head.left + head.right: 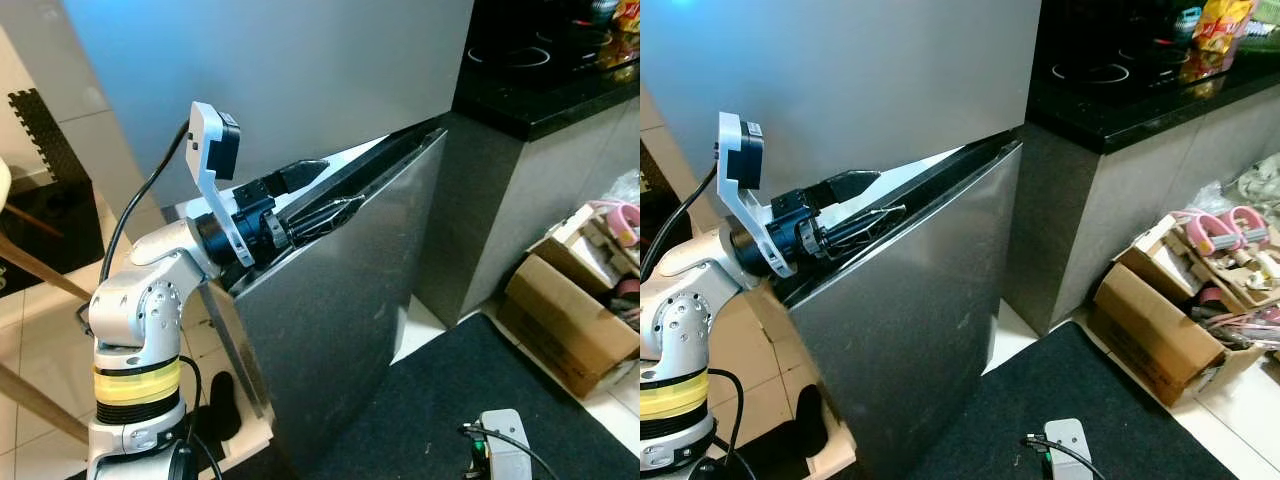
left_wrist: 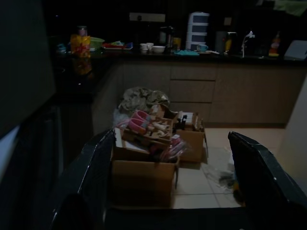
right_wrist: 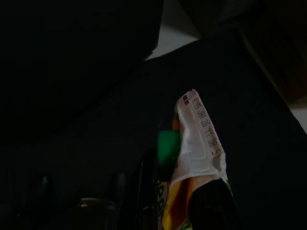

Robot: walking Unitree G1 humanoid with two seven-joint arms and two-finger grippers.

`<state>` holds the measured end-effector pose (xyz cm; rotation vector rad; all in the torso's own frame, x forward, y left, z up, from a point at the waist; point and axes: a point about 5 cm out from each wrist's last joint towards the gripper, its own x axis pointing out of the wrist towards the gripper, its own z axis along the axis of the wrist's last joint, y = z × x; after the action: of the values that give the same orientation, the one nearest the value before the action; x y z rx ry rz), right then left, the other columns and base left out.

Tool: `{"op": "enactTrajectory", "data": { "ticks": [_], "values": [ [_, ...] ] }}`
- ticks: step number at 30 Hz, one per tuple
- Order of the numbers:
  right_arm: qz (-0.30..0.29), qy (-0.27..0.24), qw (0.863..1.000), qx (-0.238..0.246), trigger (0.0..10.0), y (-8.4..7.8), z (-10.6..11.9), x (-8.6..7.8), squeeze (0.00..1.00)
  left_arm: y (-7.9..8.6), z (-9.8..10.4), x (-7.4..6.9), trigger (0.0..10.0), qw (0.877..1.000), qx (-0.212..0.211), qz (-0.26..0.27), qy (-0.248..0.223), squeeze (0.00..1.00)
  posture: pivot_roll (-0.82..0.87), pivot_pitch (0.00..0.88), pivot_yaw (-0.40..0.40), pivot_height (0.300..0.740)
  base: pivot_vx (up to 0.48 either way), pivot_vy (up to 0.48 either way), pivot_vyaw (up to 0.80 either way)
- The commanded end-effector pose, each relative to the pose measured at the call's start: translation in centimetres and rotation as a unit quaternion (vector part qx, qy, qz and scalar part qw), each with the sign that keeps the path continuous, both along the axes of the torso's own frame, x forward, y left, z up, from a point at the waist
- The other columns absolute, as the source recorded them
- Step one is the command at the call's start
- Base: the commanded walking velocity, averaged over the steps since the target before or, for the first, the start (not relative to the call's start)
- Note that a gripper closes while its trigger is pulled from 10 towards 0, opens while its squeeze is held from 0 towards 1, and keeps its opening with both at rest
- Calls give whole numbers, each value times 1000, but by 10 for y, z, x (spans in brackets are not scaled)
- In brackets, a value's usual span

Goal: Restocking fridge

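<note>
The fridge's lower door point(image 1: 340, 300), dark steel, stands swung out toward me below the shut grey upper door point(image 1: 300, 70). My left gripper point(image 1: 315, 195) is at the top edge of the lower door, open, one black finger point(image 1: 300, 172) above the edge and the other along it. In the left wrist view the two fingers point(image 2: 96, 163) stand wide apart with nothing between them. In the dark right wrist view my right gripper point(image 3: 177, 191) is shut on a drink carton point(image 3: 199, 139) with a white crimped top and a green cap point(image 3: 168, 146).
A black counter with a hob point(image 1: 540, 60) adjoins the fridge on the right. Open cardboard boxes point(image 1: 580, 320) full of clutter sit on the tiled floor beside it. A black mat point(image 1: 470, 400) lies before the fridge. Wooden chair legs point(image 1: 30, 270) stand at left.
</note>
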<state>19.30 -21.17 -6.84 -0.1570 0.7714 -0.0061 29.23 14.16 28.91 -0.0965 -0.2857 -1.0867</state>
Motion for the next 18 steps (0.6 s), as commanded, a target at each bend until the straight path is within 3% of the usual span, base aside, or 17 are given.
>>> {"op": "enactTrajectory", "data": {
  "ticks": [1, 9, 13, 14, 17, 18],
  "values": [
    [-1, 5, 1000, 0, 10000, -1, -1, -2, 0, 0, -1, -1, 10000, 1000, 4, 2, -4, 0, -69, 61, 33, 740, -424, 0, 0],
    [0, 5, 1000, -1, 10000, -2, -1, -2, 0, 5, -8, 2, 10000, 999, 10, 30, 4, 0, -69, 61, 32, 740, -399, 0, 0],
    [1, 6, 1000, -1, 10000, -3, -1, -2, 0, 13, -24, 14, 10000, 993, 23, 110, 20, 0, -69, 63, 31, 740, 0, 0, 0],
    [1, 6, 1000, -2, 10000, -3, -1, -2, 0, 23, -44, 26, 10000, 979, 56, 193, 38, 0, -69, 63, 31, 740, 0, 0, 0],
    [1, 6, 1000, -1, 10000, -3, -1, -2, 0, 34, -70, 31, 10000, 961, 90, 258, 54, 0, -64, 66, 28, 740, 0, 0, 0],
    [2, 7, 1000, -1, 10000, -3, -1, -3, 0, 40, -89, 33, 10000, 945, 127, 295, 67, 0, -64, 66, 28, 740, 0, 0, 0]
  ]
}}
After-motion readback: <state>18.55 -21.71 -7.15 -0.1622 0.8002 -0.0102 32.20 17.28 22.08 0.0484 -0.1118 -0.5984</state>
